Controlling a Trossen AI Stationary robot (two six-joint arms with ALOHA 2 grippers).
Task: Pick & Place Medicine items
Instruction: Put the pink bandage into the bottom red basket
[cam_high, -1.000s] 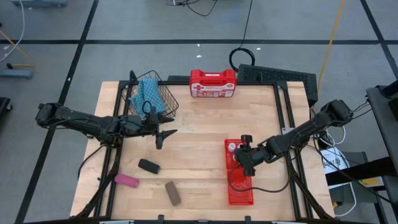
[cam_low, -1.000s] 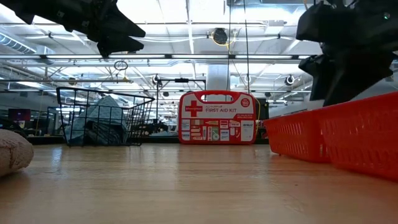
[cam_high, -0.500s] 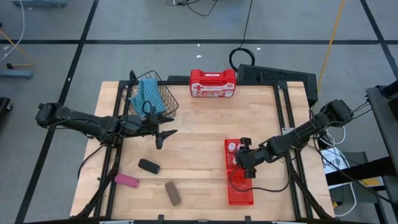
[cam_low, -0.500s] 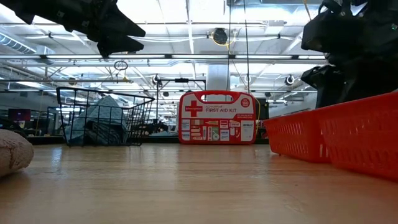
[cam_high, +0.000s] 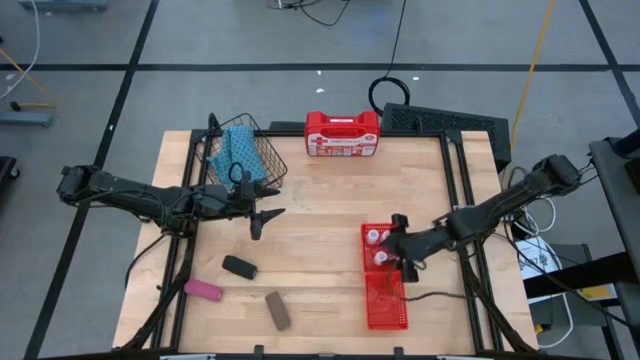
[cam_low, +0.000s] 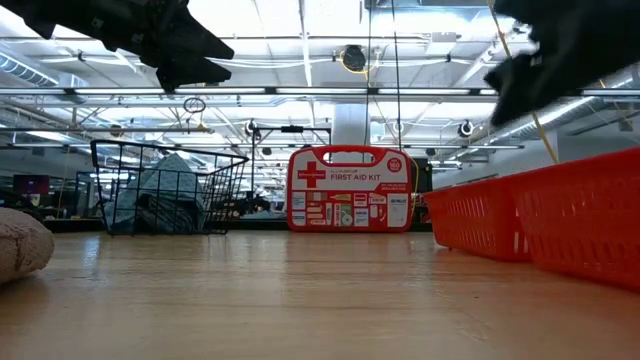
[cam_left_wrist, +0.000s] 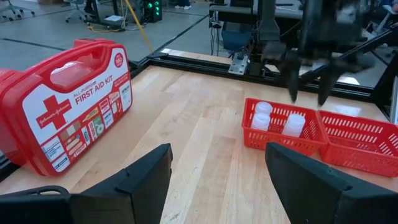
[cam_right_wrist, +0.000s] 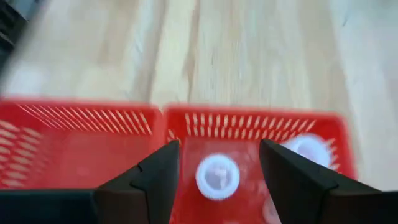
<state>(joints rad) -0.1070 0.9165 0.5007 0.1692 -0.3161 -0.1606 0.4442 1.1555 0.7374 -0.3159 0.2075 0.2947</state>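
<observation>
Three small white round bottles stand in the far compartment of the red basket; the right wrist view shows them too. My right gripper hovers open just above them, touching nothing. The black piece, the pink piece and the brown piece lie on the near-left part of the table. My left gripper hangs open above the table, beside the wire basket.
A wire basket with the blue patterned cloth stands at the far left. The red first aid case stands upright at the far edge. The red basket's near compartment holds nothing that I can see. Bare wood lies between the two arms.
My right gripper has risen from the red basket and shifted slightly toward the table's right edge. Another white bottle now shows in the far compartment where the gripper stood. My left arm has kept still.
</observation>
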